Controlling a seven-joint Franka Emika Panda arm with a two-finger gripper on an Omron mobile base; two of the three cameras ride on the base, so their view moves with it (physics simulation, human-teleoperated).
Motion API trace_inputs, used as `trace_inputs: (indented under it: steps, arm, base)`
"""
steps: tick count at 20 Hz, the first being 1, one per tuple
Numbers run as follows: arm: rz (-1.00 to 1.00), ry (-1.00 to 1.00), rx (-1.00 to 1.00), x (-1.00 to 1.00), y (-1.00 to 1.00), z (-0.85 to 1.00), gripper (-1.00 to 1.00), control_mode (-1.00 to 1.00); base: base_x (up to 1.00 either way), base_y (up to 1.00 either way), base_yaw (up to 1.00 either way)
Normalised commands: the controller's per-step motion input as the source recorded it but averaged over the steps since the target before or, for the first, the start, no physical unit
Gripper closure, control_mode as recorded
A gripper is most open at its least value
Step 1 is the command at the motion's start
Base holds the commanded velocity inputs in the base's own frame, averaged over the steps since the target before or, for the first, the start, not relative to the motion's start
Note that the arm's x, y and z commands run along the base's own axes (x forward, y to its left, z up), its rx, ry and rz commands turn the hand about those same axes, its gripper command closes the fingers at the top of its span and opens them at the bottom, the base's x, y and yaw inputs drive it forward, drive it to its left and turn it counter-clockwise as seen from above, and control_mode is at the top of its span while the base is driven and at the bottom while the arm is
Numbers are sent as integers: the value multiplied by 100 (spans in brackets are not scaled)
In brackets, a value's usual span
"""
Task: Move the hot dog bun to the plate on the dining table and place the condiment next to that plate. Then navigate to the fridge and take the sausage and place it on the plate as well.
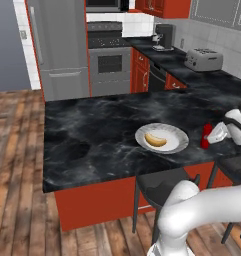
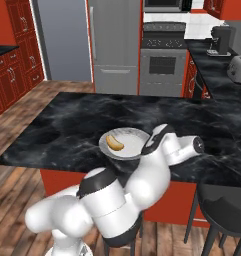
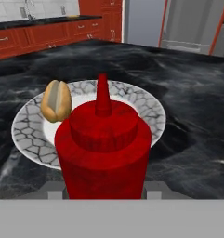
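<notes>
The hot dog bun (image 1: 155, 140) lies on the plate (image 1: 179, 142), toward the rim, so the first transfer appears complete. The plate rests on the black marble bench (image 1: 92, 135), near the edge closest to the robot. The condiment bottle (image 1: 206, 136) stands upright just beside the plate, on the side away from the bun, and the gripper (image 1: 215, 134) is at it. In the hand view the red bottle (image 3: 103, 148) fills the foreground directly between the fingers, nozzle pointing up, with the plate (image 3: 146, 109) and bun (image 3: 56, 100) immediately behind it. The fingers are closed on the bottle body; the finger tips themselves are largely hidden behind it. Whether the bottle base already touches the bench cannot be determined from these views. The upright hold keeps the bottle stable for release and places its base off the plate rim, as the task requires a position next to the plate, not on it. The current step is judged to be the set-down of the condiment. The grey fridge (image 1: 59, 47) stands beyond the plate, past the far edge of the bench, with its doors shut; the sausage stage is judged not yet started.
</notes>
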Motion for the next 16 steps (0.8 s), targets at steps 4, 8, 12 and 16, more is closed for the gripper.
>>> trace_inputs:
  steps: [4, 8, 12, 16]
  arm:
    - [0, 0, 0, 6, 0, -15, 100, -100]
    - [0, 0, 0, 13, 0, -11, 100, -100]
    - [5, 0, 3, 36, 4, -1, 100, -100]
    - [8, 0, 2, 37, 0, -19, 100, -100]
  base:
    - [0, 0, 0]
    - [0, 0, 0]
    - [0, 0, 0]
    - [0, 0, 0]
